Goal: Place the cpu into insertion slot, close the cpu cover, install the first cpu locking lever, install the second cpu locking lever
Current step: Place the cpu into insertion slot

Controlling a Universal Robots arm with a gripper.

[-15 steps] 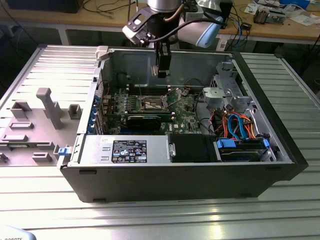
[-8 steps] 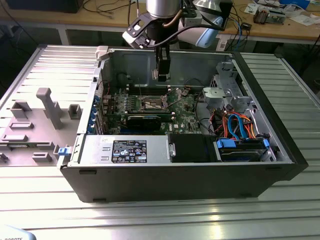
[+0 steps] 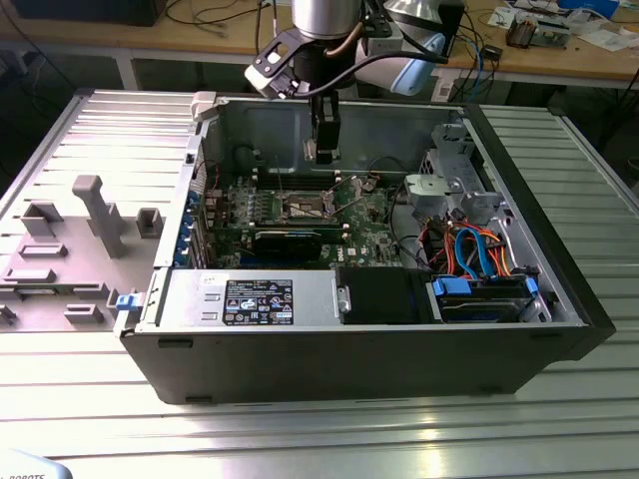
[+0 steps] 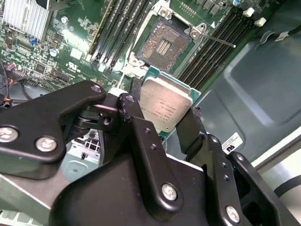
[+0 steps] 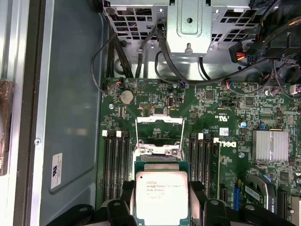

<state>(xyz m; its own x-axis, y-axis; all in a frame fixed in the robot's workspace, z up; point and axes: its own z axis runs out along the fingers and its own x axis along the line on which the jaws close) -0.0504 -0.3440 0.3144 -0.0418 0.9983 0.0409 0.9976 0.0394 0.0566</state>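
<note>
Here we are over the open computer case (image 3: 559,299), which lies on its side on a ribbed metal table (image 3: 300,429). The arm reaches down from above, and the gripper (image 3: 323,152) hangs inside the case, just above the green motherboard (image 3: 369,225).

In the second wrist view the gripper (image 4: 164,100) has the cpu (image 4: 162,112) clamped by two opposite edges. The black fingers (image 4: 188,129) press in from either side, and the dull grey face is turned up to the camera. The chip sits in the air, clear of the board.

Just beyond it lies the insertion slot (image 4: 164,44), its dark centre bare and uncovered inside a silver rim. A thin locking lever (image 4: 217,39) sticks out beside one corner. Long memory slots (image 4: 117,28) run along both sides of the socket.

In the first wrist view the cpu (image 5: 161,193) sits between the fingers (image 5: 196,195). Right past it the cpu cover (image 5: 159,120) is swung open, with green board showing through its square window.

In the exterior view, the insertion slot (image 3: 305,207) sits near the middle of the board, below the gripper and a little toward the exterior view's left.
</note>
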